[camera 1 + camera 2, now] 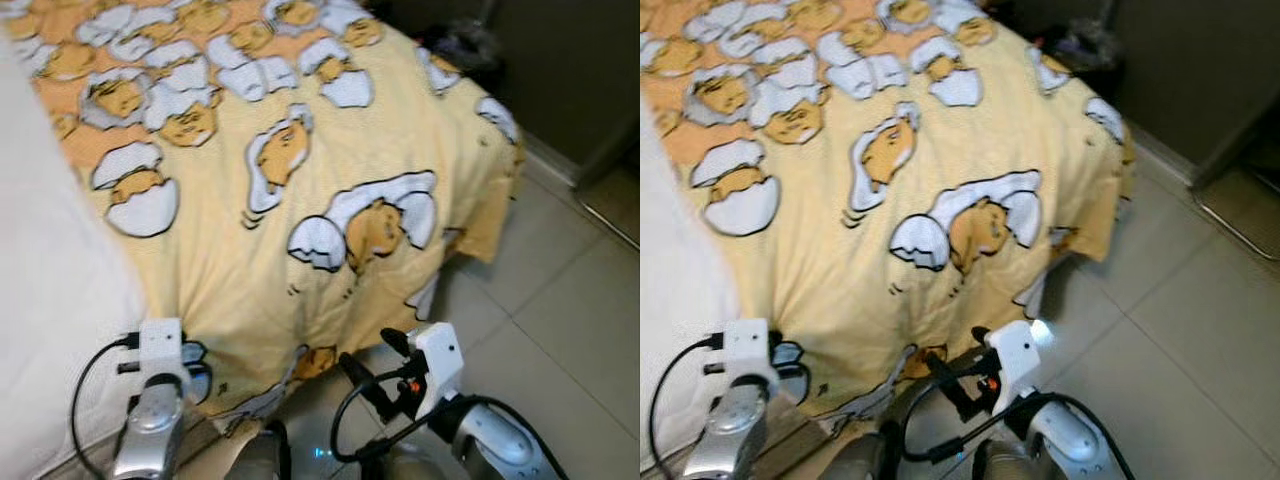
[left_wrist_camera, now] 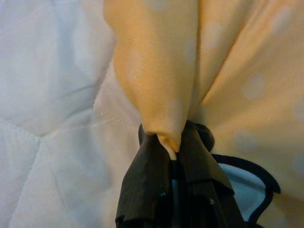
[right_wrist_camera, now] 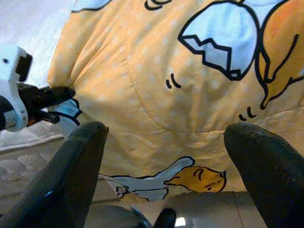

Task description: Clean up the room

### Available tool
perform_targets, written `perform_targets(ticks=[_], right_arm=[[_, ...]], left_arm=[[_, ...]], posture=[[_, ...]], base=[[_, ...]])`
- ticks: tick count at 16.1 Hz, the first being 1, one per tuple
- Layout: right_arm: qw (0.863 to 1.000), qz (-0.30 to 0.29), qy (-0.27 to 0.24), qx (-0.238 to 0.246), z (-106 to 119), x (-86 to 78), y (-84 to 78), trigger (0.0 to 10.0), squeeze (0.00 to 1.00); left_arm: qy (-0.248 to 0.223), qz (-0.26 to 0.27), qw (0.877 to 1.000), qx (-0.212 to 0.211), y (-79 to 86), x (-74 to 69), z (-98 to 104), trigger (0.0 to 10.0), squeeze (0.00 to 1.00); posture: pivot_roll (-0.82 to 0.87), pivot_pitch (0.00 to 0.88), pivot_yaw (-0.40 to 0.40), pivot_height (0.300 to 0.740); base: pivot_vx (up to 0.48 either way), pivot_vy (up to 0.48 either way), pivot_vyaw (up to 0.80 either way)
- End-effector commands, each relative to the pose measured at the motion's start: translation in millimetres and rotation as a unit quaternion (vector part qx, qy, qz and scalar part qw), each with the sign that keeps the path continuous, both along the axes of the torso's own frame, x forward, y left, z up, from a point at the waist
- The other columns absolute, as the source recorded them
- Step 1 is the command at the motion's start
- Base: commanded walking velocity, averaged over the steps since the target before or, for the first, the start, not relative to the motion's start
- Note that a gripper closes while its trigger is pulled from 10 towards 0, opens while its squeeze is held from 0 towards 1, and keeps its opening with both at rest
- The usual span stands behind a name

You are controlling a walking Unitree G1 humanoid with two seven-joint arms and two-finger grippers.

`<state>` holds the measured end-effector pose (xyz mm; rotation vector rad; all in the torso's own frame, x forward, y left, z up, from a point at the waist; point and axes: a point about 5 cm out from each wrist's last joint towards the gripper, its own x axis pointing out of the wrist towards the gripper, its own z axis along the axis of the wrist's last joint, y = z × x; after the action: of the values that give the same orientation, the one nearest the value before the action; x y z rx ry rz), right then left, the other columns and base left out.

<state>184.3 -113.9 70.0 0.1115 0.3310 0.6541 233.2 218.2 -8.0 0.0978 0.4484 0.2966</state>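
Note:
A yellow blanket [image 1: 330, 150] printed with cartoon egg characters covers the bed and hangs over its near edge. My left gripper [image 2: 173, 148] is shut on a pinched fold of that blanket at the near left corner, beside the white mattress [image 1: 50, 280]. The right wrist view also shows the left gripper [image 3: 65, 91] with the cloth drawn to a point at its tips. My right gripper [image 1: 372, 356] is open, low in front of the hanging blanket edge and apart from it; its fingers [image 3: 71, 166] frame the cloth with nothing between them.
Pale tiled floor [image 1: 560, 330] lies to the right of the bed. A dark bundle [image 1: 465, 45] sits at the bed's far corner against a dark wall or cabinet [image 1: 570, 70]. Quilted white mattress [image 2: 52, 95] shows beside the held fold.

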Motion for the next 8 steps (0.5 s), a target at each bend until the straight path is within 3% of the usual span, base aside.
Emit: perform_targets(ticks=[1,5,7,8], right_arm=[[1.0,-0.007,0.018,0.004,-5.3,-3.2,-0.8,10.0,0.01],[1.0,-0.002,0.021,0.002,-6.4,-4.1,-1.4,10.0,0.04],[1.0,-0.001,0.018,-0.005,-6.9,-4.4,-2.9,10.0,0.05],[1.0,-0.009,0.019,-0.008,-8.0,-3.7,-4.3,10.0,0.0]], left_arm=[[0.023,0.013,1.0,-0.002,4.4,-10.5,-5.7,10.0,0.0],[0.028,0.014,0.999,-0.008,-2.1,-13.7,-6.0,10.0,0.0],[0.023,0.008,1.0,-0.001,-4.3,-12.0,-2.3,10.0,0.0],[0.025,0.008,1.0,-0.001,-4.8,-10.2,-1.7,10.0,0.0]], posture=[[-0.18,0.199,0.047,0.74],[-0.18,0.198,0.047,0.74],[-0.18,0.198,0.048,0.74],[-0.18,0.196,0.049,0.74]], base=[[0.0,0.454,0.61],[-0.063,0.441,0.6],[0.0,0.0,0.6],[0.0,0.0,0.61]])
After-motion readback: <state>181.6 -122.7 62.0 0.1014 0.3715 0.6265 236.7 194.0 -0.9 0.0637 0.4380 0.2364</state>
